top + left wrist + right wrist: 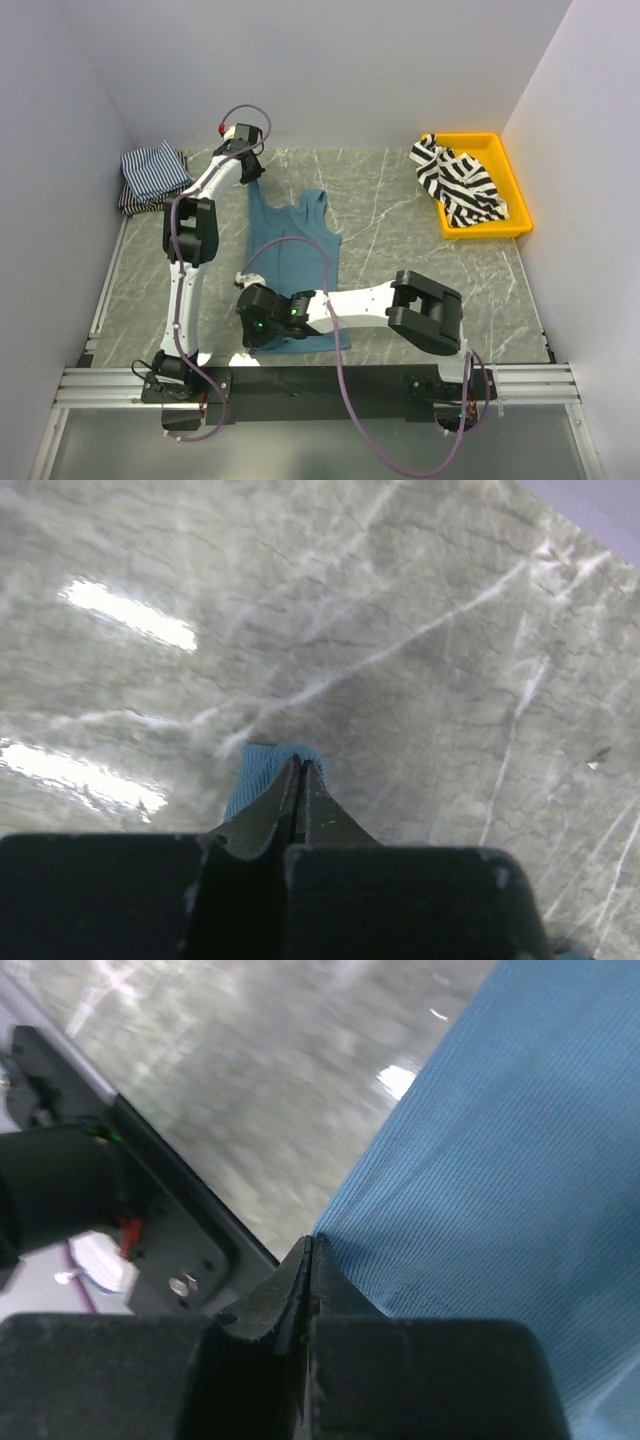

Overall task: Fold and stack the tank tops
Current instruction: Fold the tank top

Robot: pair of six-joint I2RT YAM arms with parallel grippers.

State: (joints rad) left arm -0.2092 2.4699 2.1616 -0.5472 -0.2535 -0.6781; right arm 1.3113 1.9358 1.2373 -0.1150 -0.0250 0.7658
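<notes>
The teal-blue tank top [296, 258] lies spread lengthwise on the grey marble table, straps at the far end. My left gripper [252, 172] is shut on the far left strap; the left wrist view shows the jaws [299, 765] closed with the blue strap end [262, 770] poking out. My right gripper [250, 322] is shut on the near left hem corner; the right wrist view shows its jaws [309, 1245] closed at the edge of the blue cloth [500, 1160]. The black-and-white striped tank top [458, 180] lies crumpled in the yellow tray. Folded finely striped tops [152, 175] sit at the far left.
The yellow tray [514, 198] stands at the far right by the right wall. White walls enclose the table on three sides. A metal rail [320, 385] and the arm bases run along the near edge; the left arm's base plate [170, 1250] shows beside the hem.
</notes>
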